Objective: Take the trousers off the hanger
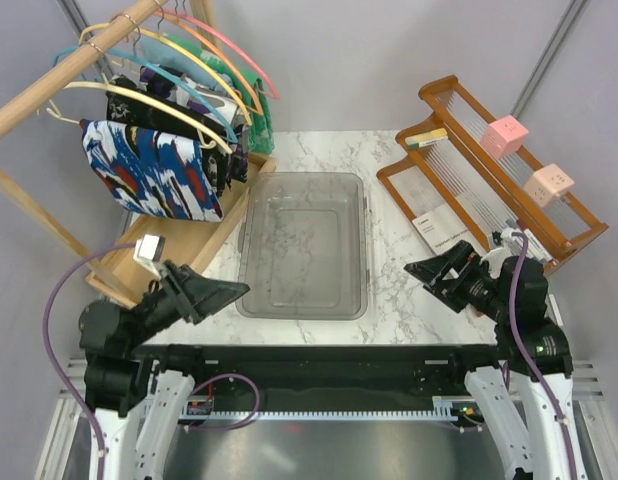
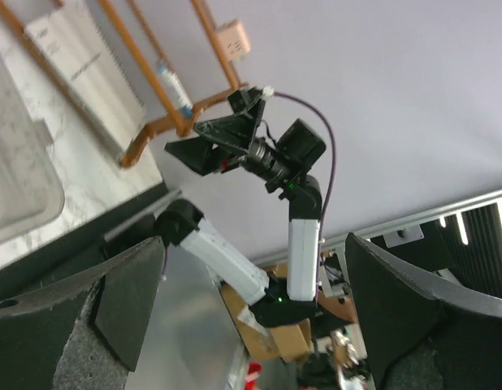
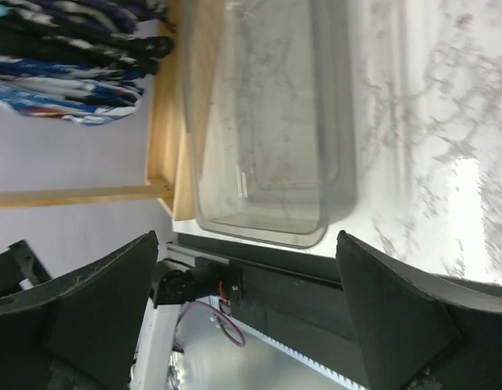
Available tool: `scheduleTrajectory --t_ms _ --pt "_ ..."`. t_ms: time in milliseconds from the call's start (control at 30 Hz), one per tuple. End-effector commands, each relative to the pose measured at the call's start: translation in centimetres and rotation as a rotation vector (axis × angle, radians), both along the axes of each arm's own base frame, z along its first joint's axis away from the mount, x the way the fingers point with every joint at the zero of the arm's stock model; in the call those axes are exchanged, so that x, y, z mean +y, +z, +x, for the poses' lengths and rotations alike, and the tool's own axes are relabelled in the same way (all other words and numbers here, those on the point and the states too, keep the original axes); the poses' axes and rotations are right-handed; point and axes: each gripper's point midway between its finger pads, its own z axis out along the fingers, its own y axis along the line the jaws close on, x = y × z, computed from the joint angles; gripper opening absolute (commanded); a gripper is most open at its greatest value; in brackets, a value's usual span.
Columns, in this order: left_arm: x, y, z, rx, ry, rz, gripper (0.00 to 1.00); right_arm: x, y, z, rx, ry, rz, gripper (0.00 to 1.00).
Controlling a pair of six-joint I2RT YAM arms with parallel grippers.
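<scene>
- The task looks unstarted: the trousers [image 1: 149, 170] hang from the hanger [image 1: 139, 96] on the wooden rail [image 1: 49, 98], far left.
- The left end effector [image 1: 237, 292] and right end effector [image 1: 417, 270] both gape, holding nothing, well apart from the garment.
- Next, the left arm probably must reach up and pinch the fabric.
- The clear bin [image 1: 304, 177] appears empty.
</scene>
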Motion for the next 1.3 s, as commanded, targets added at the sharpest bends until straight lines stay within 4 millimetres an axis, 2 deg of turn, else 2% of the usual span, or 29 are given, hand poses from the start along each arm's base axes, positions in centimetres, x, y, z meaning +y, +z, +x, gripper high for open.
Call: scheduleTrajectory --t_ms 0,100,167,233,267,333,400,567,600,667,700,733,767,800,833,867,900,967,1133,1167,1200,1267 --pt "-1.3 -2.9 1.0 0.327 -0.153 0.103 1.0 -1.8 -1.3 -1.1 0.097 -0.046 -0.132 0.98" --pt "-1.8 -1.8 2.1 0.351 -0.216 0.098 1.0 -0.6 0.7 -1.9 0.005 0.055 -0.119 0.98" --pt "-1.9 0.1 2.6 0.318 -0.209 0.06 1.0 0.2 0.9 -2.6 -0.015 0.11 -0.086 0.98" --pt "-1.7 1.1 3.3 0.288 -0.171 0.032 1.0 1.3 0.7 -3.0 -0.018 0.175 -0.036 0.98" --pt "-1.5 1.5 4.1 0.282 -0.122 0.012 1.0 1.5 0.5 -2.9 -0.01 0.18 -0.025 0.98" --pt "-1.3 2.3 4.4 0.242 -0.085 0.003 1.0 1.8 0.4 -2.8 -0.017 0.202 -0.006 0.98" --pt "-0.8 2.2 5.3 0.247 -0.013 0.015 1.0 2.2 0.9 -2.6 -0.036 0.231 0.007 0.98" --pt "-0.3 3.3 6.8 0.185 0.058 0.055 1.0 2.9 1.4 -1.6 -0.018 0.314 -0.007 0.98" --pt "-0.1 4.2 6.8 0.151 0.078 0.058 1.0 2.9 1.5 -1.3 -0.018 0.322 -0.014 0.98" --pt "0.9 4.5 8.1 0.107 0.175 0.12 1.0 2.9 2.4 -0.4 -0.031 0.337 -0.041 0.98" --pt "1.4 6.6 7.8 0.047 0.219 0.144 1.0 2.8 2.7 0.1 -0.036 0.33 -0.05 0.98" --pt "1.9 5.4 8.9 0.119 0.254 0.204 1.0 2.9 3.4 0.7 -0.038 0.331 -0.055 0.98" --pt "3.0 5.5 10.2 0.084 0.339 0.275 1.0 3.0 3.6 1.1 -0.04 0.334 -0.056 0.98" --pt "3.7 7.9 9.9 0.032 0.382 0.293 1.0 3.2 4.3 1.8 -0.053 0.336 -0.048 0.98" --pt "4.7 8.3 10.9 0.032 0.453 0.32 0.99 3.4 4.5 2.1 -0.055 0.339 -0.047 0.98" --pt "5.2 7.6 12.6 0.08 0.482 0.372 0.98 3.4 4.7 2.5 -0.058 0.336 -0.045 0.98" --pt "5.7 9.5 12.7 0.044 0.521 0.372 0.98 3.8 5.1 3.0 -0.056 0.347 -0.046 0.98" --pt "7.2 10.3 14.7 0.053 0.62 0.403 0.96 4.1 5.4 3.8 -0.058 0.352 -0.061 0.98" --pt "11.2 11.5 18.7 0.047 0.864 0.492 0.9 6.9 6.6 5.9 -0.07 0.41 -0.144 0.98" --pt "11.5 12.0 19.9 0.042 0.887 0.511 0.9 7.5 6.7 6.1 -0.074 0.421 -0.154 0.98" --pt "12.0 12.3 20.4 0.036 0.913 0.524 0.9 8.5 7.1 6.2 -0.077 0.452 -0.16 0.98" --pt "13.1 12.8 21.6 0.024 0.974 0.563 0.9 9.3 7.2 6.4 -0.083 0.468 -0.167 0.98"
